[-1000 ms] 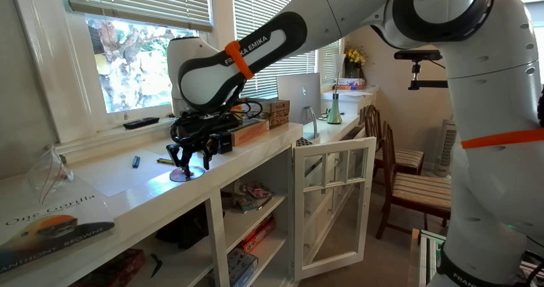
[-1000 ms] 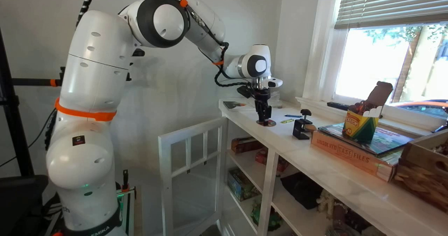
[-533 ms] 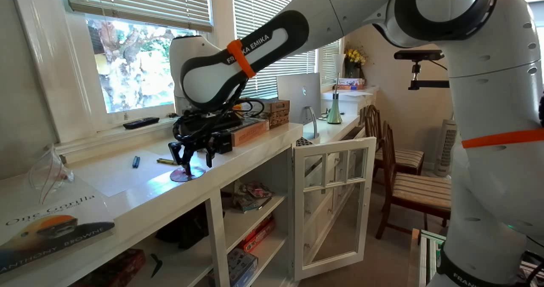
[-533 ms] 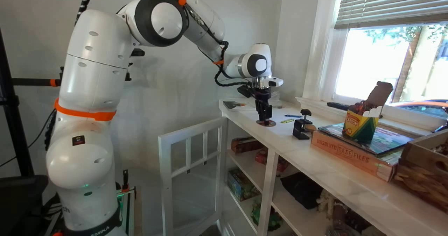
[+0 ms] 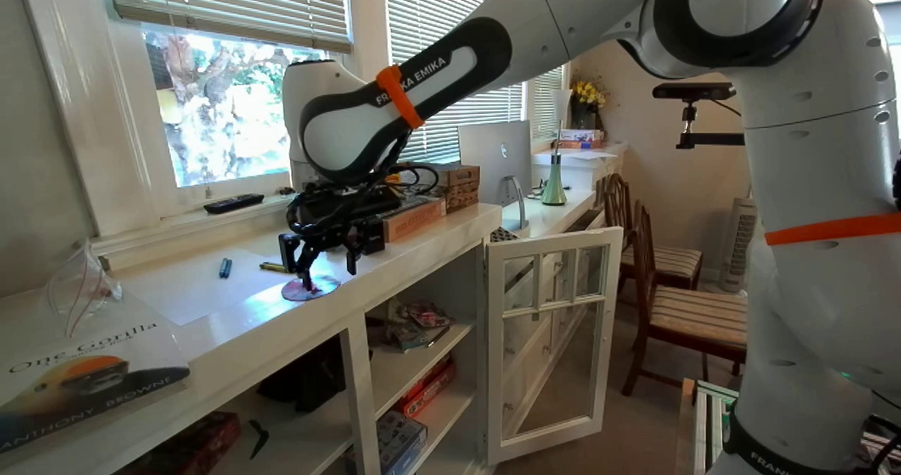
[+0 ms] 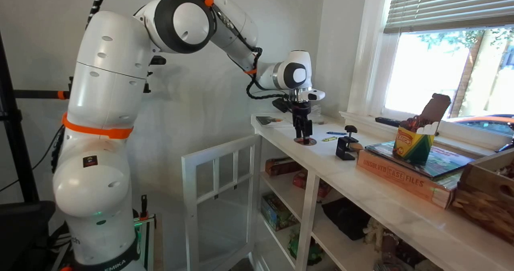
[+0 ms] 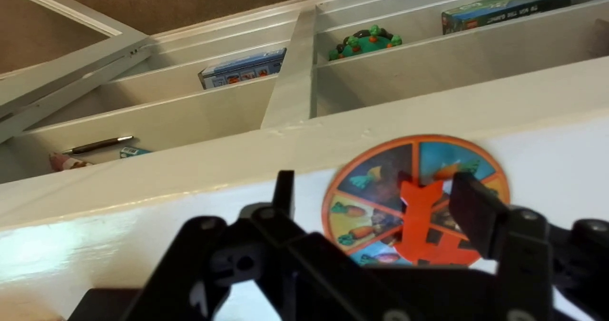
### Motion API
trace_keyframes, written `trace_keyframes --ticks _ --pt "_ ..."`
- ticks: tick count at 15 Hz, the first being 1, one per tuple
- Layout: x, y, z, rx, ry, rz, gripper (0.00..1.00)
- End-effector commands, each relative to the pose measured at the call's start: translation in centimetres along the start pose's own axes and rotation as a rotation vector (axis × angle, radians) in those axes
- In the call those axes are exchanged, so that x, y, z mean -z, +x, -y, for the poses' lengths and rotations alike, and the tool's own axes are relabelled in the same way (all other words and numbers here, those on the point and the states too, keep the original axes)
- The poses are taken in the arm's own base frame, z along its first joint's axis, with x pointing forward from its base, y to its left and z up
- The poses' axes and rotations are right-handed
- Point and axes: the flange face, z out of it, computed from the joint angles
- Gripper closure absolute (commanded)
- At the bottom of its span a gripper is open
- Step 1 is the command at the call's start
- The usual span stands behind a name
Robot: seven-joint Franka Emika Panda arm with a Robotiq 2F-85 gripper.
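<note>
Lying flat: round, orange-rimmed disc (image 7: pixel 378 192)

on the table (image 6: pixel 326 155), the spinner disc (image 7: pixel 391 197) lies under the pincer (image 5: pixel 329 276); the clamp (image 6: pixel 344 148) stands between disc and games box (image 6: pixel 401 178).

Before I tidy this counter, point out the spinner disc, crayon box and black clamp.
Spinner disc (image 7: pixel 387 191), in the wrist view: a dark segment.
Crayon box (image 6: pixel 412 144), in an exterior view: its body.
Black clamp (image 6: pixel 342 147), in an exterior view: its frame.
</note>
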Motion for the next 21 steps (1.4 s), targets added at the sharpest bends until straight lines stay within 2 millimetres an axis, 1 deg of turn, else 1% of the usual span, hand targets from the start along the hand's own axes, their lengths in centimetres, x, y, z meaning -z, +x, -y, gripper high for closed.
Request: trace_keyframes --ticks 1,4,5,9,14,17,21 --pt "-0.2 -0.3 0.5 0.008 0.013 0.018 0.23" --pt "-0.3 -0.3 1.1 0.018 0.015 0.016 0.24" --pt "-0.3 -0.2 1.3 0.021 0.015 0.013 0.23" --pt "-0.2 0.4 2.0 0.026 0.023 0.005 0.27" --pt "-0.3 0.9 2.8 0.037 0.037 0.003 0.24" --pt "-0.5 1.2 3.3 0.048 0.047 0.004 0.27" --pt "-0.8 1.4 4.1 0.061 0.059 0.009 0.25"
